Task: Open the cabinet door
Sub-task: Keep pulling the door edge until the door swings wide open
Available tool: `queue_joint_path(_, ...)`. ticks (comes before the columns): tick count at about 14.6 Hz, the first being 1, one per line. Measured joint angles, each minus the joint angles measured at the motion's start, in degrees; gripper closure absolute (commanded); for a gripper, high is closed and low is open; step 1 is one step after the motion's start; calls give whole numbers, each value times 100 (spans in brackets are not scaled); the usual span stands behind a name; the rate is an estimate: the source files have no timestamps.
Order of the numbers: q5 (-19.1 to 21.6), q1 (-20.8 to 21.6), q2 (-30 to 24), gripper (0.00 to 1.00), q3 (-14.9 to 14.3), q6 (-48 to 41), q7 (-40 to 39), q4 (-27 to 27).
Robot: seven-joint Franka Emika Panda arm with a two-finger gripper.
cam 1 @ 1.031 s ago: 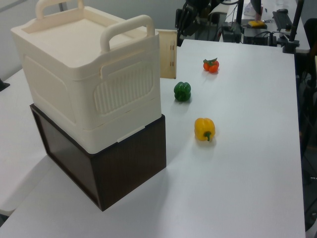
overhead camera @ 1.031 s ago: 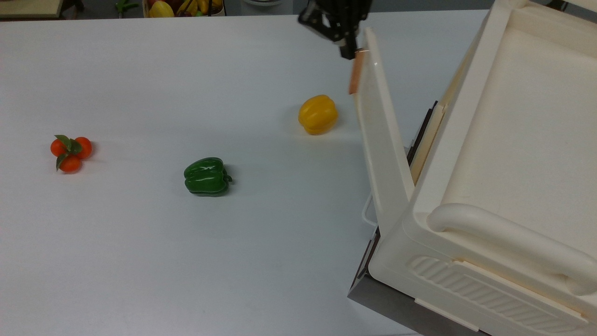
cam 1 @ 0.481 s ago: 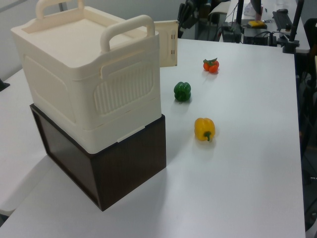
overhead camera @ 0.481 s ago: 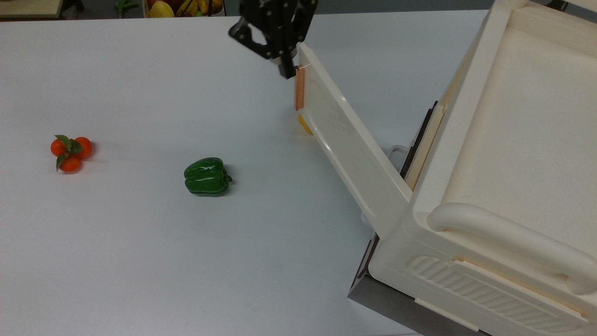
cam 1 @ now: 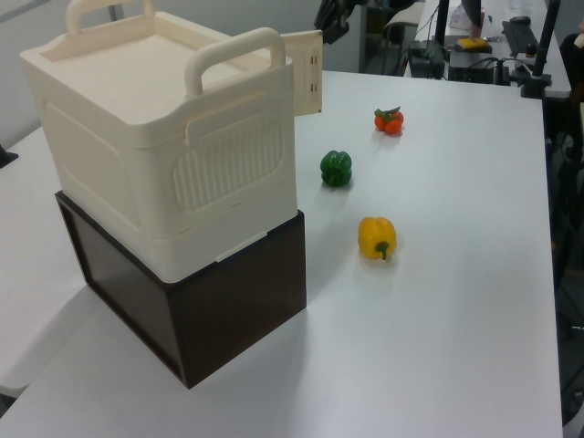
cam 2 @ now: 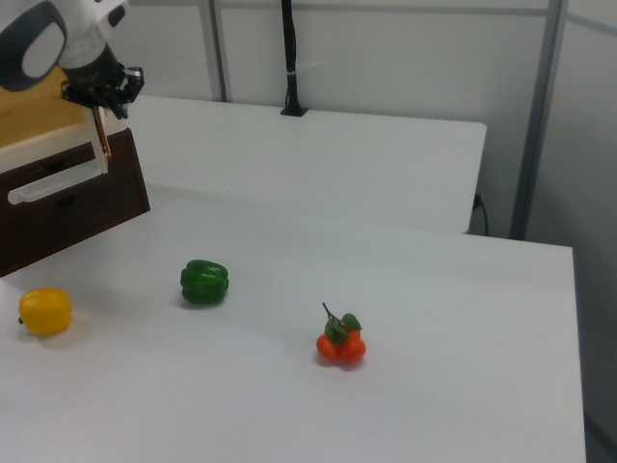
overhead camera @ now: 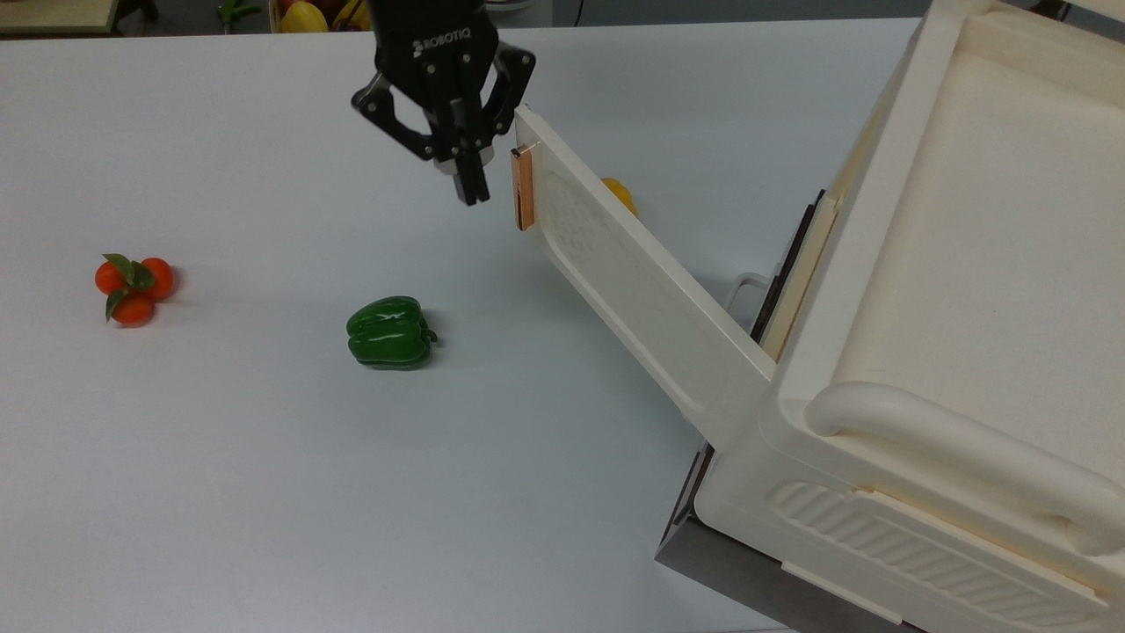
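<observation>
Top view, gripper: the gripper (overhead camera: 472, 195) hangs over the counter (overhead camera: 264, 483) with its two fingers drawn together on nothing, tips pointing toward the view's bottom.
Cabinet door: the cabinet door (overhead camera: 642, 290) stands swung out from the cabinet (overhead camera: 949, 352); its free end lies just beside the gripper, on the top view's right.
Handle: the copper handle (overhead camera: 524, 186) sits on that free end, close to the fingers but apart from them, a narrow gap between.
Door edge: the hinged end meets the cabinet's near corner, well apart from the gripper, toward the top view's lower right.
Open room: bare counter spreads from the gripper toward the top view's left and bottom.
Green pepper: the green pepper (overhead camera: 390, 331) lies below the gripper in the top view, well apart.
Tomatoes: the cluster of tomatoes (overhead camera: 134, 287) lies far toward the top view's left of the gripper.
Yellow pepper: the yellow pepper (overhead camera: 620, 192) peeks out behind the door, on the side away from the gripper.
Cabinet base: the cabinet rests on a dark box (cam 1: 210, 319) in the left view.
Cabinet inside: too little shows past the door to tell what it holds.
</observation>
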Motion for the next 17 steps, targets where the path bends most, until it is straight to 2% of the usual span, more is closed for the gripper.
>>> queue_joint_path(5,0,-92,-8,93,-89,-109,-10,21)
queue_joint_path(11,0,-128,-450,94,-74,-1771,-196,89)
queue_joint_path(13,4,-71,-629,94,28,-2232,-208,86)
queue_joint_path(15,8,-39,-608,94,236,-2236,-208,63)
queue_joint_path(17,99,5,-577,94,299,-2060,-207,33)
